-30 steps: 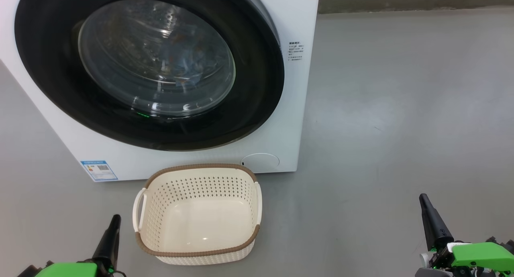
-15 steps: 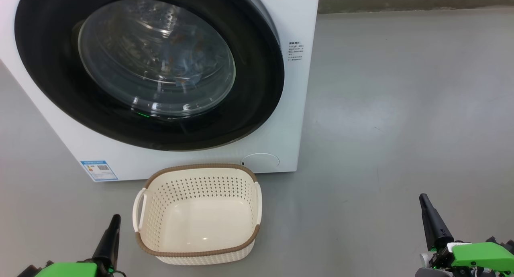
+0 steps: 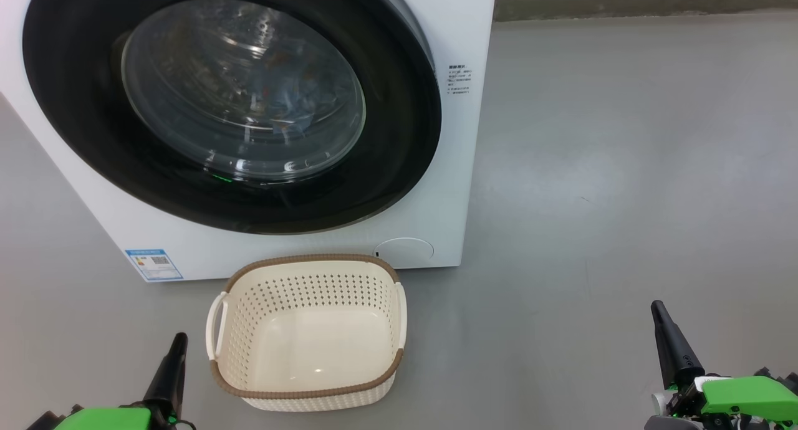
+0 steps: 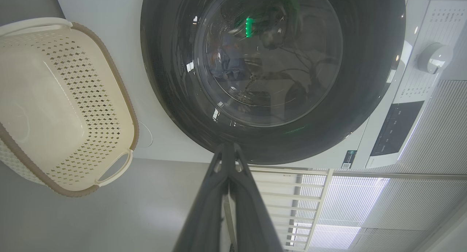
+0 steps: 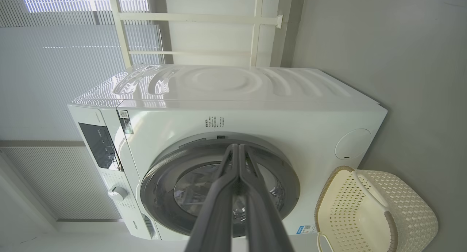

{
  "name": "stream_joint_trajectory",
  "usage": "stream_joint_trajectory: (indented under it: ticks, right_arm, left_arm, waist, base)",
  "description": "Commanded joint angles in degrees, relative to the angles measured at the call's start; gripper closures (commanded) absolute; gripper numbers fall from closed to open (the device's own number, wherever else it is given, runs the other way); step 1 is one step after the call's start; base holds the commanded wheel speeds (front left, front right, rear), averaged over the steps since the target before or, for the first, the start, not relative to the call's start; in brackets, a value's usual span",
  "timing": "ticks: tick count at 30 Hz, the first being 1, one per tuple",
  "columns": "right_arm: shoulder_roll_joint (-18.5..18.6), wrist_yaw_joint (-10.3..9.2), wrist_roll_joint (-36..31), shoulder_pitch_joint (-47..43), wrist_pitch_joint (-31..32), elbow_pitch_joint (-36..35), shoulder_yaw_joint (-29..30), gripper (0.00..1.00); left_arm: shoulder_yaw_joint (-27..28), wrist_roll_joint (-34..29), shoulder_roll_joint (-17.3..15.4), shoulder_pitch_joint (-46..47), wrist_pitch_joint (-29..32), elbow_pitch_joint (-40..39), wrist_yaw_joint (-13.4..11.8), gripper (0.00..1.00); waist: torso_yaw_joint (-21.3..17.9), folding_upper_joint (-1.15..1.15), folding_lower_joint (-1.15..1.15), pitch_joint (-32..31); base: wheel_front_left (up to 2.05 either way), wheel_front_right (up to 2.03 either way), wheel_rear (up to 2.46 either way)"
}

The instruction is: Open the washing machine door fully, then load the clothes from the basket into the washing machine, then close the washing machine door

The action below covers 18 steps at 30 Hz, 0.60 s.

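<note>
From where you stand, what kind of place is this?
Probably an indoor laundry corner: a white front-loading washing machine stands on a grey floor, with a cream basket before it and window blinds beyond.

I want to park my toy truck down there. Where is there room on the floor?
The biggest bare patch is the grey floor right of the washing machine and basket, ahead of the right claw. A smaller one lies left of the basket, between the blue sticker and the left claw. It is tight between the basket and the machine's front.
</note>
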<state>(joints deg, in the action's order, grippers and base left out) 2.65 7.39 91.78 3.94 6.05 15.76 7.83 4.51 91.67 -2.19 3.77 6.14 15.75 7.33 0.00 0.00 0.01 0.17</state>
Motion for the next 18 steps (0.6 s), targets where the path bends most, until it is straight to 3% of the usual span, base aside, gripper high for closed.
stream_joint_trajectory:
  ticks: [1, 18]
  right_arm:
    - [0.22, 0.10, 0.37, 2.25, 0.46, -1.74, -1.28, 1.00]
    - [0.22, 0.10, 0.38, 2.25, 0.45, -1.74, -1.29, 1.00]
  left_arm:
    - [2.04, 0.47, -0.71, 2.43, 0.37, -1.69, 0.15, 1.00]
    - [2.05, 0.47, -0.71, 2.43, 0.38, -1.69, 0.15, 1.00]
  waist:
    - [0.00, 0.00, 0.00, 0.00]
    - [0.00, 0.00, 0.00, 0.00]
  base:
    - [0.00, 0.00, 0.00]
    - [0.00, 0.00, 0.00]
